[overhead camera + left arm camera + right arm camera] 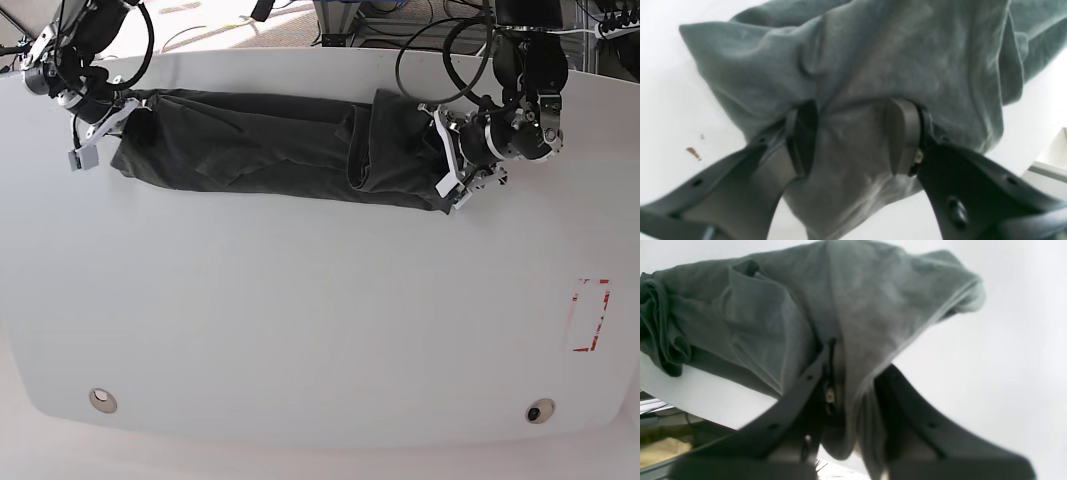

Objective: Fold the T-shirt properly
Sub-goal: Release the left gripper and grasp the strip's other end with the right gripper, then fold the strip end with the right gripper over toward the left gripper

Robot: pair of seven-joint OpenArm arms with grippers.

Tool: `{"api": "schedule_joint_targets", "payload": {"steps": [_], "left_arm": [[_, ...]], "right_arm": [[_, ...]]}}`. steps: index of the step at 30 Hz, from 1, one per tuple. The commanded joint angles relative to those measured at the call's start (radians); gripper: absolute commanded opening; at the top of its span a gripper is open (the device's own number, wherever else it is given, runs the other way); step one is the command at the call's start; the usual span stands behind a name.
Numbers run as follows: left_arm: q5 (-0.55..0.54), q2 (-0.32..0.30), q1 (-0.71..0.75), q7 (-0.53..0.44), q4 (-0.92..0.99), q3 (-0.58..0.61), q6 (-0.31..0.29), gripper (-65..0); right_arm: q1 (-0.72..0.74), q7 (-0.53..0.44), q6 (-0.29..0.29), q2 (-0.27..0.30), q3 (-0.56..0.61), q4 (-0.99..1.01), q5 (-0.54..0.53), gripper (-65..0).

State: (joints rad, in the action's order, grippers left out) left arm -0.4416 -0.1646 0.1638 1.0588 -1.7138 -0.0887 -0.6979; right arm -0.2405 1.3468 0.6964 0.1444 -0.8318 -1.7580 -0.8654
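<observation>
T-shirt [270, 150] stretched between both grippers | left gripper [853, 140] part open around cloth, right gripper [846, 386] pinching cloth | lift evenly, keep taut

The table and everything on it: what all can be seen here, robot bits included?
T-shirt: one, dark charcoal grey, stretched in a long band across the far part of the table, wrinkled.
Table: one, white, fills most of the base view.
Red rectangle marking: one, red outline, on the table near its right edge in the base view.
Round fittings: two, metallic, in the table's near corners.
Brown speck: one, on the table beside the shirt.
Left tool: one, black, cloth between its fingers.
Right tool: one, black, shut on the shirt's other end.
</observation>
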Motion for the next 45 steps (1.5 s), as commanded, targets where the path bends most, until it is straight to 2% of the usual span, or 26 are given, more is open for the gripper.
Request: {"api": "schedule_joint_targets", "payload": {"steps": [1,7,11,17,19,21,22,24,27,33,38,41,45], "left_arm": [[-0.052,0.012,-0.008,-0.015,-0.079,-0.033,0.0,-34.4],[-0.174,0.015,-0.004,0.093,-0.14,-0.145,0.0,-34.4],[-0.201,0.007,0.007,0.097,-0.136,-0.213,0.0,-34.4],[-0.204,-0.008,0.012,0.093,-0.075,-0.213,0.0,-34.7],[-0.202,-0.008,0.004,0.09,-0.039,-0.213,0.0,-39.2],[-0.202,-0.006,0.001,0.09,-0.007,-0.213,0.0,-48.9],[-0.202,-0.005,-0.002,0.09,0.008,-0.213,0.0,-55.8],[-0.202,-0.003,-0.016,0.09,0.03,-0.211,0.0,-59.4],[-0.202,0.02,-0.036,0.09,0.09,-0.211,0.0,-58.3],[-0.201,0.021,-0.046,0.068,0.189,-0.211,0.0,-58.3],[-0.199,0.017,-0.043,0.034,0.237,-0.158,0.0,-58.3],[-0.201,0.017,-0.04,0.034,0.248,-0.147,0.0,-58.3],[-0.199,0.018,-0.039,0.034,0.254,-0.147,0.0,-58.3]], "right_arm": [[0.003,-0.014,0.002,0.016,-0.005,-0.056,-0.018,-65.0],[-0.006,-0.013,0.002,0.024,0.002,-0.099,-0.021,-65.0],[-0.016,-0.013,0.002,0.024,0.058,-0.179,-0.022,-65.0],[-0.018,-0.013,0.002,0.019,0.142,-0.242,-0.022,-65.0],[-0.013,-0.013,0.002,0.017,0.173,-0.242,-0.022,-65.0],[-0.007,-0.014,0.002,0.005,0.2,-0.244,-0.022,-65.0],[-0.009,-0.014,0.002,-0.004,0.211,-0.245,-0.022,-65.0],[-0.009,-0.014,0.002,-0.013,0.213,-0.245,-0.022,-65.0],[0.003,-0.014,0.002,-0.022,0.228,-0.245,-0.022,-65.0],[0.013,-0.014,0.002,-0.065,0.311,-0.245,-0.035,-65.0],[0.0,-0.014,0.002,-0.102,0.36,-0.244,-0.202,-65.0],[0.007,-0.014,0.002,-0.154,0.414,-0.245,-0.24,-65.0],[0.02,-0.019,0.002,-0.219,0.495,-0.239,-0.222,-65.0]]}}
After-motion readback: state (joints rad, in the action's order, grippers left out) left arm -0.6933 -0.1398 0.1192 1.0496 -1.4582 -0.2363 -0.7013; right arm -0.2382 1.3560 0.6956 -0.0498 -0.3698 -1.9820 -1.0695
